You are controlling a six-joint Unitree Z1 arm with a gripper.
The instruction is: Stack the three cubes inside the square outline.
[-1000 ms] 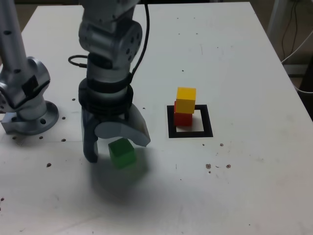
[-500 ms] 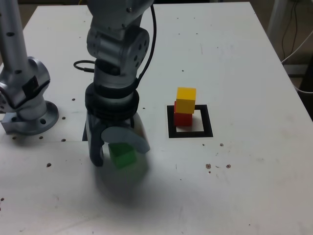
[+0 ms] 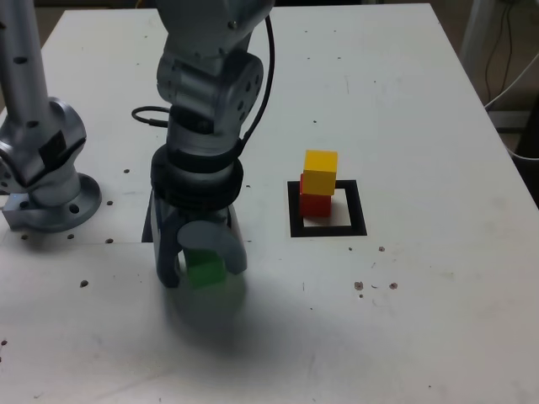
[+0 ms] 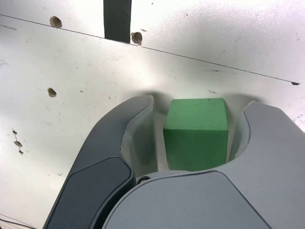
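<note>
The green cube rests on the white table, between the two fingers of my gripper. In the wrist view the green cube has a narrow gap to the finger on each side, so the gripper is open around it and not touching it. To the exterior view's right, the yellow cube sits on top of the red cube. That pair stands at the far left corner of the square outline, overlapping its black frame.
A thin black strip lies on the table just beyond the gripper. The arm's grey base stands at the exterior view's left, and a black cable loops beside the arm. Small dark specks dot the white table.
The gripper has come down over the green cube. Its fingers have narrowed around the cube. The yellow and red cubes have not moved.
</note>
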